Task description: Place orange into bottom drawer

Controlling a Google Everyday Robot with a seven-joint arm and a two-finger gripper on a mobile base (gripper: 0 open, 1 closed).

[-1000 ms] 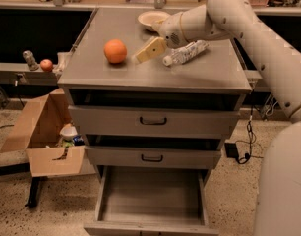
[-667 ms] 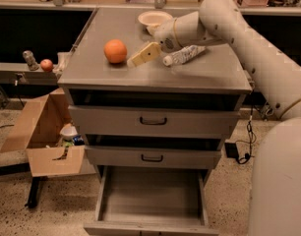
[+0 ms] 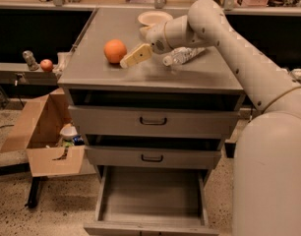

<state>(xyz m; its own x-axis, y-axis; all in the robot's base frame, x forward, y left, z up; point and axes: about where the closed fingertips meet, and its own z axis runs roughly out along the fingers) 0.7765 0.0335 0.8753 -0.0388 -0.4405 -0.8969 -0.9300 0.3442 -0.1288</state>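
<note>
Smooth cream-white arm [image 3: 239, 50], rounded segments, bulky pale body [image 3: 273, 176], tan gripper [image 3: 127, 61] over cabinet top [image 3: 190, 76]

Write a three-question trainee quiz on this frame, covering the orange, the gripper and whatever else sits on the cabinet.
1. True or false: the orange already lies in the bottom drawer.
2. Where is the gripper?
A) down inside the open drawer
B) over the cabinet top, right beside the orange
C) on a drawer handle
3. Short answer: what lies on its side on the cabinet top under the arm?

Key:
1. False. The orange sits on the cabinet top, and the bottom drawer is pulled out with nothing visible inside.
2. B.
3. A plastic bottle.
</note>
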